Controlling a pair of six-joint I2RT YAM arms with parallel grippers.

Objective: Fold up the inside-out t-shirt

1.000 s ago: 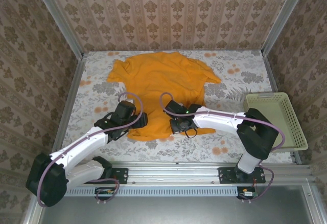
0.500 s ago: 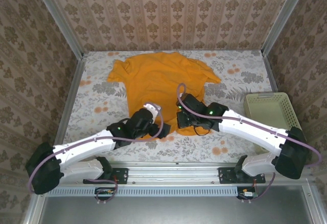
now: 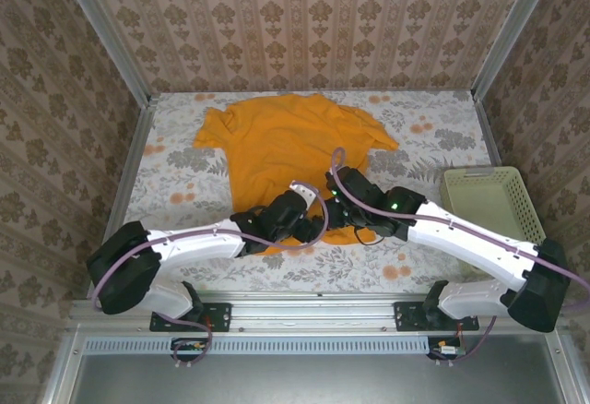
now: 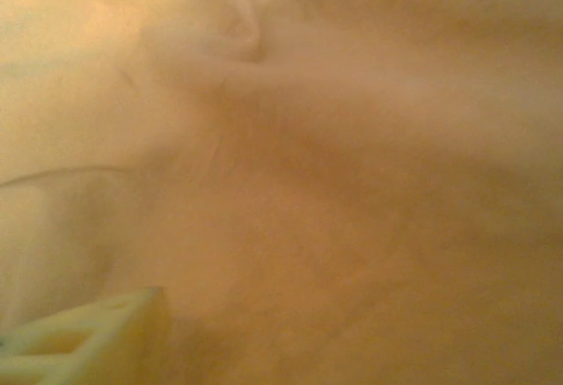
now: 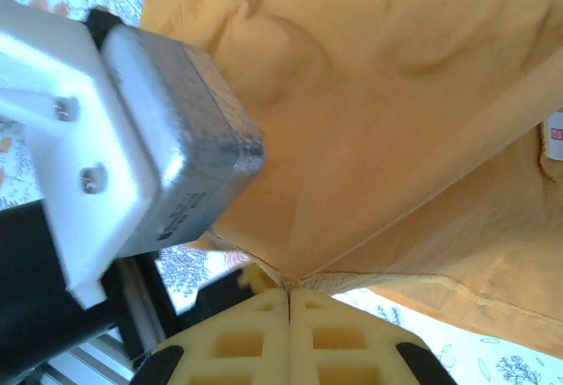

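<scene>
The mustard-orange t-shirt [image 3: 286, 141] lies spread on the floral table [image 3: 175, 192], plain face up, collar toward the back wall. Both grippers meet at its near hem. My right gripper [image 5: 288, 290] is shut on a pinched, lifted point of the hem; from above the right gripper [image 3: 336, 208] sits at the hem's right part. The left gripper [image 3: 312, 221] is pushed against the cloth just beside it. In the left wrist view orange fabric [image 4: 352, 183] is very close, one cream finger [image 4: 97, 337] stands far off to the side, and the other is hidden.
A pale cream mesh basket [image 3: 498, 215] stands at the table's right edge. The left arm's grey and white wrist body [image 5: 149, 130] hangs close beside my right fingers. A metal rail [image 3: 313, 298] runs along the near edge, and patterned walls enclose the table.
The left arm swung right along the hem, from its left corner to the middle. The right gripper moved up and slightly back with the hem pinched and raised.
</scene>
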